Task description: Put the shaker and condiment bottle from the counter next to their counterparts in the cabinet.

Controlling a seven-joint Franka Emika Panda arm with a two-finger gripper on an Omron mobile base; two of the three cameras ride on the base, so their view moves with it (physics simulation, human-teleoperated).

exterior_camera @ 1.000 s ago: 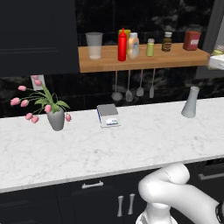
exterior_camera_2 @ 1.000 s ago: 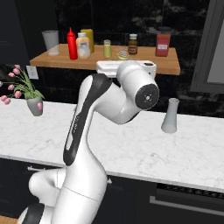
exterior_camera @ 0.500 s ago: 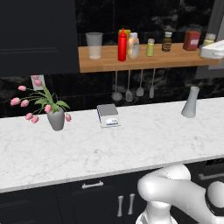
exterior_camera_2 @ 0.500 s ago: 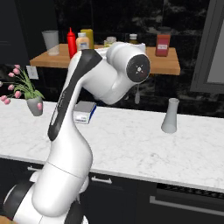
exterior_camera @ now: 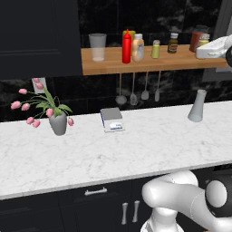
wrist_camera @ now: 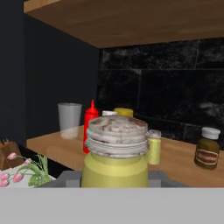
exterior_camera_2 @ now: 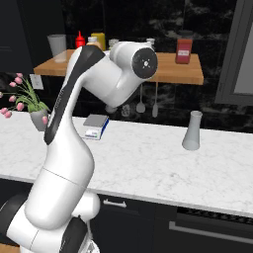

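On the wooden cabinet shelf, from the left, stand a clear glass, the red condiment bottle apart from the yellow bottle behind it, a yellow-green shaker and a brown jar. At the right end the tool is clenched on the second shaker, which it holds above the shelf. On the white desk below stand a flower vase, a small scale and a grey flask.
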